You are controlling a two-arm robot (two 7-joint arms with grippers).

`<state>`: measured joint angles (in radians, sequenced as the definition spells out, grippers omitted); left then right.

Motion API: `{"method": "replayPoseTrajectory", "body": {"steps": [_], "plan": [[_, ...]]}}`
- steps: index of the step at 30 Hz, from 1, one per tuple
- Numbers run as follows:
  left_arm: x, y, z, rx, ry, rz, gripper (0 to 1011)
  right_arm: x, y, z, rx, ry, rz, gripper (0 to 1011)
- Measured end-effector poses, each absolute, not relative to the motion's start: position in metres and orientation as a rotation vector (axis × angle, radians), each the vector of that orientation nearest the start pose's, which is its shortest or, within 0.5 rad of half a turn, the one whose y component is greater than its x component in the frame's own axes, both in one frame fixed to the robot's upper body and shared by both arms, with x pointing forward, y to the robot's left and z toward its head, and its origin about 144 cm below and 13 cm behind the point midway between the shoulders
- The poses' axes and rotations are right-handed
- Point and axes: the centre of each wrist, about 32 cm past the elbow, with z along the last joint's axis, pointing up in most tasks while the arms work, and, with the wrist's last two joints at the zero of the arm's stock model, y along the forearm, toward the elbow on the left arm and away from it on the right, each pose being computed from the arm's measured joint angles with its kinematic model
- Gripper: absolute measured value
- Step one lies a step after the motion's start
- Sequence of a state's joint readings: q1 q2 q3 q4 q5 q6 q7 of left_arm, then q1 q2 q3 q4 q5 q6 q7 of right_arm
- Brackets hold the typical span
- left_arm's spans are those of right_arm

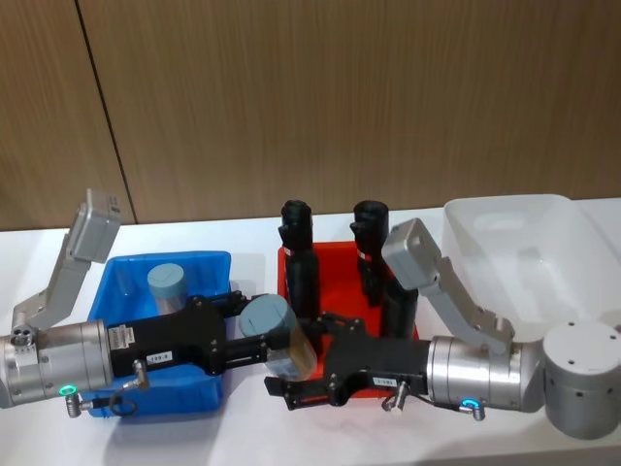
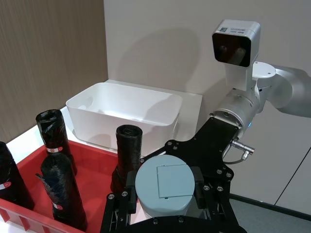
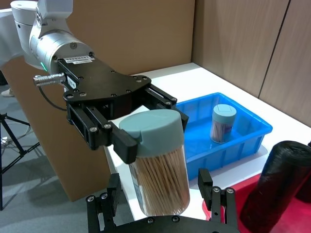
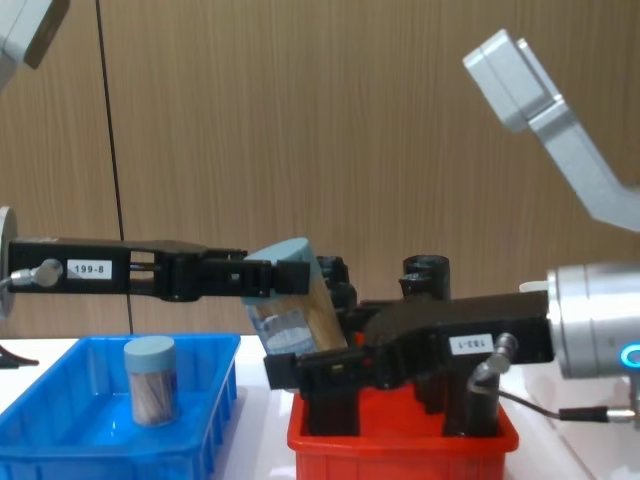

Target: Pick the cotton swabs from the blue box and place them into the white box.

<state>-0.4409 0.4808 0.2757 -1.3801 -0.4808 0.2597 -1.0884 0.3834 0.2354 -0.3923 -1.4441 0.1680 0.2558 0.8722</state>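
One tub of cotton swabs (image 1: 279,342) hangs tilted in the air between the blue box (image 1: 209,264) and the red tray. My left gripper (image 1: 254,325) is shut on its grey-blue lid (image 3: 154,132). My right gripper (image 1: 307,361) reaches in from the other side, and its open fingers (image 3: 212,195) straddle the tub's clear lower body (image 3: 163,179) with a gap on each side. A second tub (image 1: 167,284) stands upright in the blue box. At the far right sits the white box (image 1: 514,243), with nothing visible inside.
A red tray (image 4: 400,440) between the two boxes holds several tall black cylinders (image 1: 296,243), close behind the right gripper. The table's front edge runs just below both arms.
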Motion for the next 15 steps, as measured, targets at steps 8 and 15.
{"method": "replayPoseTrajectory", "body": {"steps": [8, 15], "plan": [[0.5636, 0.3162, 1.2459, 0.103, 0.093, 0.344, 665, 0.5476, -0.1799, 1.2194, -0.211, 0.001, -0.370, 1002], [0.5636, 0.3162, 1.2459, 0.103, 0.093, 0.344, 665, 0.5493, -0.1774, 1.2207, -0.204, 0.001, -0.360, 873]]}}
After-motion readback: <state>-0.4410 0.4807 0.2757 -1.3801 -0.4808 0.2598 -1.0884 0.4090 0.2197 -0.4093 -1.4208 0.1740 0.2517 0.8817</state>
